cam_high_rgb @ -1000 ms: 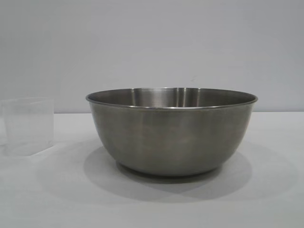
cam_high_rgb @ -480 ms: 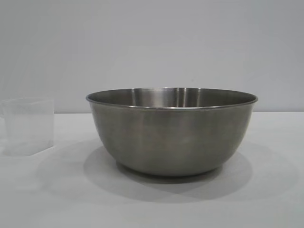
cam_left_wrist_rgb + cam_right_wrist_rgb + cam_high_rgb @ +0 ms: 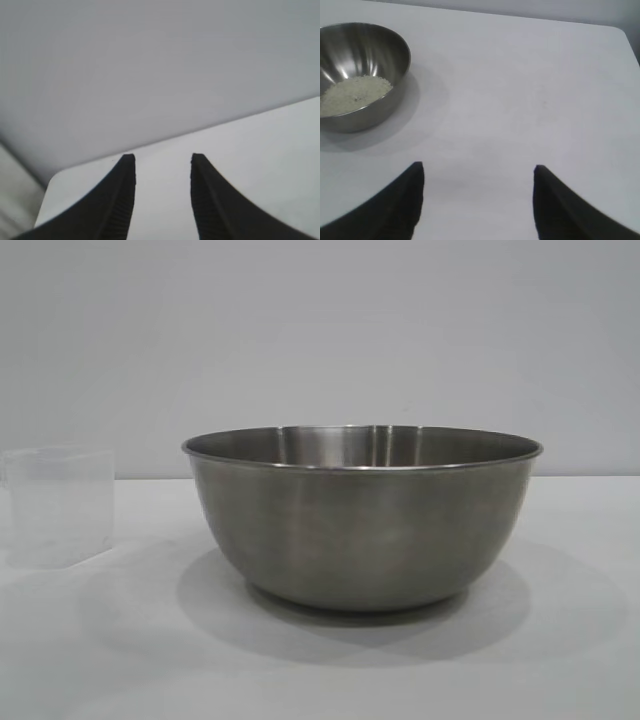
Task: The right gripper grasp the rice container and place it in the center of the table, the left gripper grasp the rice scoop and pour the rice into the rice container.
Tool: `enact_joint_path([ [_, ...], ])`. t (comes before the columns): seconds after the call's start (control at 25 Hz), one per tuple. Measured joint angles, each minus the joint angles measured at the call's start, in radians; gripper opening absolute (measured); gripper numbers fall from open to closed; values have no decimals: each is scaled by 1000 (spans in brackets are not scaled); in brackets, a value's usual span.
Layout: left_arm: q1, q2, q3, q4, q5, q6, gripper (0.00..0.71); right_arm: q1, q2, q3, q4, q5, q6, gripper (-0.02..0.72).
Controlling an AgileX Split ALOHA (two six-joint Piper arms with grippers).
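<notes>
Exterior view, rice container (image 3: 362,525), rice scoop (image 3: 60,505), no writing

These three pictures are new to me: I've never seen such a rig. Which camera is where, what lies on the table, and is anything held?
This is a robot with two arms, each ending in a two-fingered gripper with a camera on its wrist.

The exterior view looks level across the plain white table. On it stand a large round stainless-steel bowl and, beside it and apart, a small clear plastic measuring cup.

The left wrist view shows the left gripper, dark fingers apart, nothing between them, only table edge and wall ahead.

The right wrist view shows the right gripper, open and empty, with the bowl farther off; small white rice grains lie inside it.

Nothing is held.
</notes>
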Motion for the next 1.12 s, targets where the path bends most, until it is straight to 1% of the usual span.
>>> enact_joint_path([
  [0.12, -13, -86, 0, -2, 102, -39, 223, 0, 0, 0, 2, 0, 0, 401],
  [0.28, -13, -234, 0, -16, 294, -54, 223, 0, 0, 0, 16, 0, 0, 401],
  [0.36, -18, -313, 1, -54, 406, -56, 223, 0, 0, 0, 18, 0, 0, 401],
  [0.4, -22, -350, 1, -70, 439, -56, 223, 0, 0, 0, 19, 0, 0, 401],
  [0.52, -62, -449, -2, -138, 530, -19, 223, 0, 0, 0, 19, 0, 0, 401],
  [0.6, -89, -507, -23, -178, 602, 34, 223, 0, 0, 0, 20, 0, 0, 401],
  [0.68, -106, -572, -53, -217, 662, 67, 223, 0, 0, 0, 20, 0, 0, 401],
  [0.84, -110, -679, -105, -298, 827, 134, 223, 0, 0, 0, 20, 0, 0, 401],
  [1.0, -110, -762, -122, -345, 1058, 198, 223, 0, 0, 0, 20, 0, 0, 401],
  [1.12, -110, -792, -131, -380, 1187, 236, 223, 0, 0, 0, 20, 2, 0, 401],
])
